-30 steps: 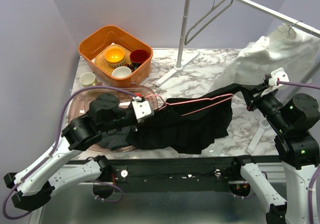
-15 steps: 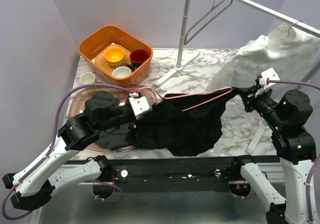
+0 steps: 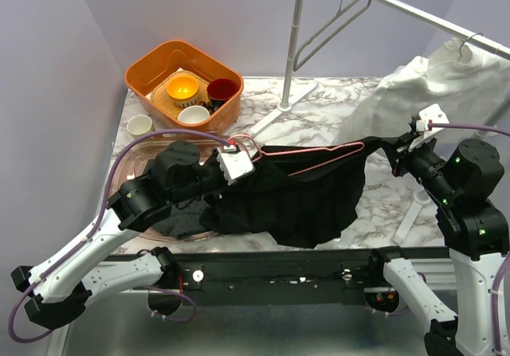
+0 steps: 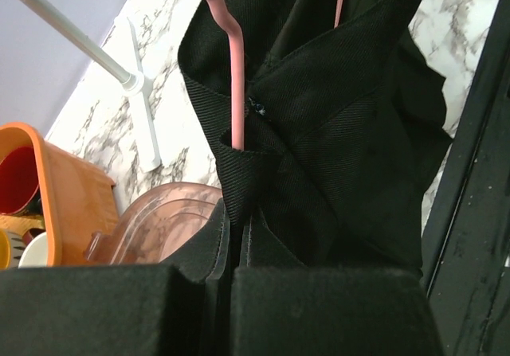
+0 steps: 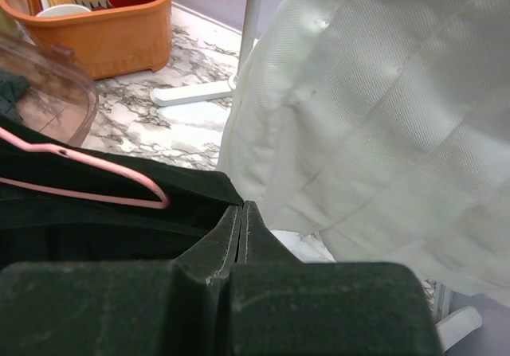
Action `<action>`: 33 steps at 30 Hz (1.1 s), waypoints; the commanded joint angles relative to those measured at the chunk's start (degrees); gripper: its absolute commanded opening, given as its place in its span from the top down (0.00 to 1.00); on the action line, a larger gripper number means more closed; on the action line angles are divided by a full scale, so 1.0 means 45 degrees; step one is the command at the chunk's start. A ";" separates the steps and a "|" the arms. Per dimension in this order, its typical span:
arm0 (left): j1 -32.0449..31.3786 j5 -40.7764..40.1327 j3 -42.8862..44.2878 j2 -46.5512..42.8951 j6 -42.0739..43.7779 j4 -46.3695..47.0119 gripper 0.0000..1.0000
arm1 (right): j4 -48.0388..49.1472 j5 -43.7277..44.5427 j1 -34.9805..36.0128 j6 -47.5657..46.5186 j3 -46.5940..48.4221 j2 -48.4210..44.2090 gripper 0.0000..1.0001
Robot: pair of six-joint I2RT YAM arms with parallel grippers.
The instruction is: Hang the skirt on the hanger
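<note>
REMOTE RIG, OVERHEAD AND WRIST CAMERAS: Both of my arms held the black skirt (image 3: 299, 201) stretched out above the marble table (image 3: 319, 121). The left gripper (image 3: 249, 157) was clamped tight on one corner of the waistband, right where the pink hanger (image 4: 236, 93) slipped into a fold of the cloth. The right gripper (image 3: 396, 145) was pinched closed on the opposite corner, just beside a white garment (image 5: 382, 117) hanging from the rail (image 3: 414, 13). The hanger's arms ran along the top of the skirt between the two claws, and its far tip showed close to the right one. The hem sagged toward the near edge of the table. The skirt's left end hung over a clear pinkish tray (image 4: 159, 221), and an orange basket (image 5: 103, 41) of bowls stood beyond it
</note>
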 commanded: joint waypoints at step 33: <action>-0.4066 -0.6744 0.1952 0.3079 0.0686 0.0016 1.00 | -0.6465 -0.7269 0.5357 -0.5842 0.0018 0.1832 0.99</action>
